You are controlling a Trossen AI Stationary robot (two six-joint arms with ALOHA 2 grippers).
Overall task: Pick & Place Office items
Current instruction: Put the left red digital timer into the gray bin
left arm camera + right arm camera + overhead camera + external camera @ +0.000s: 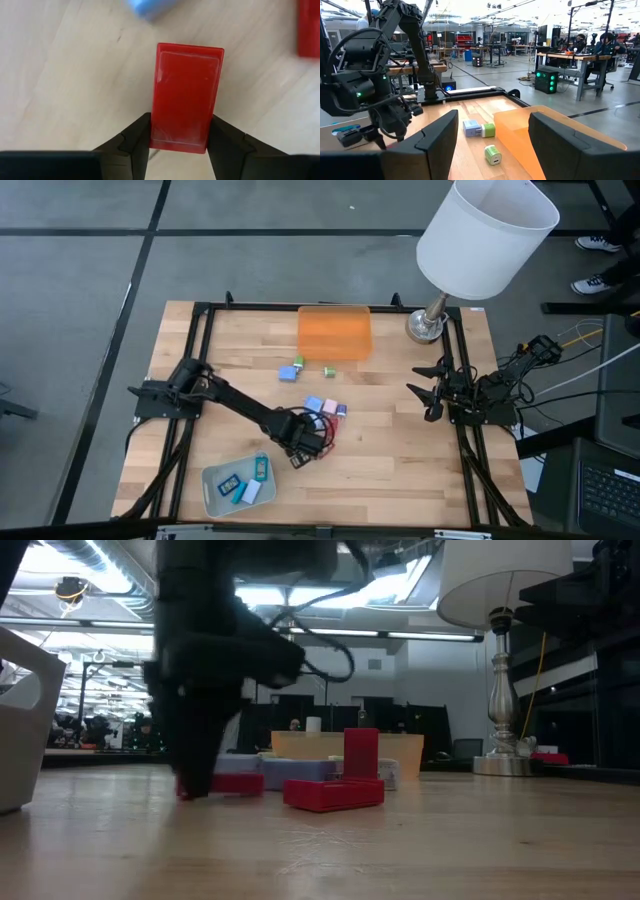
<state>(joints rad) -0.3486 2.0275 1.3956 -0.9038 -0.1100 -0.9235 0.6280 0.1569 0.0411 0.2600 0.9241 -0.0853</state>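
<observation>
Left gripper (179, 142): down at the table's middle, fingers pressed on both long sides of a red flat rectangle (187, 95) held just off the wood.
Right gripper (428, 392): waiting at the table's right edge, jaws apart, holding nothing.
Other pieces: green block (493, 154) near the orange tray (334, 332); several in the grey-green tray (215, 500).

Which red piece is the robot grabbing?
The flat red rectangle between the left gripper fingers. The other red piece lies apart beside it, untouched.
</observation>
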